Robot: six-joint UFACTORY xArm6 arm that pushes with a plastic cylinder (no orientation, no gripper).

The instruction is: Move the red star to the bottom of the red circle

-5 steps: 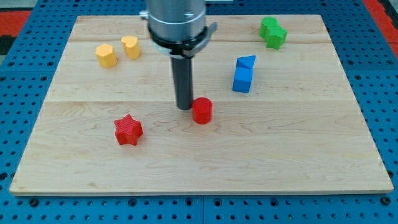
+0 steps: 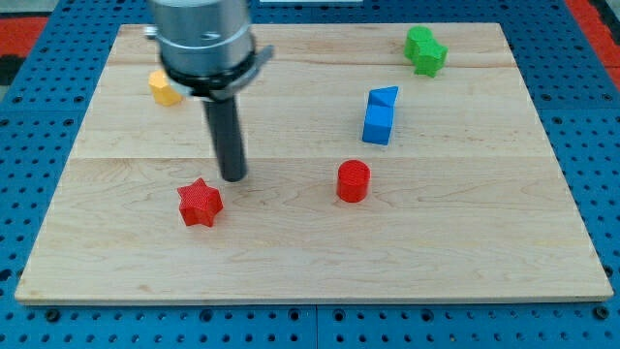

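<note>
The red star [image 2: 201, 204] lies on the wooden board [image 2: 310, 262] at the lower left of centre. The red circle [image 2: 354, 181] stands to its right, near the board's middle. My tip [image 2: 234, 177] is on the board just above and to the right of the red star, close to it but apart. The red circle is well to the tip's right.
A yellow block [image 2: 164, 88] shows at the upper left, partly hidden by the arm. Two blue blocks [image 2: 380, 116] stand right of centre. A green block [image 2: 425, 50] sits at the upper right.
My tip has moved left, from beside the red circle to near the red star. The red circle now sits further right and a little lower. One yellow block is now hidden.
</note>
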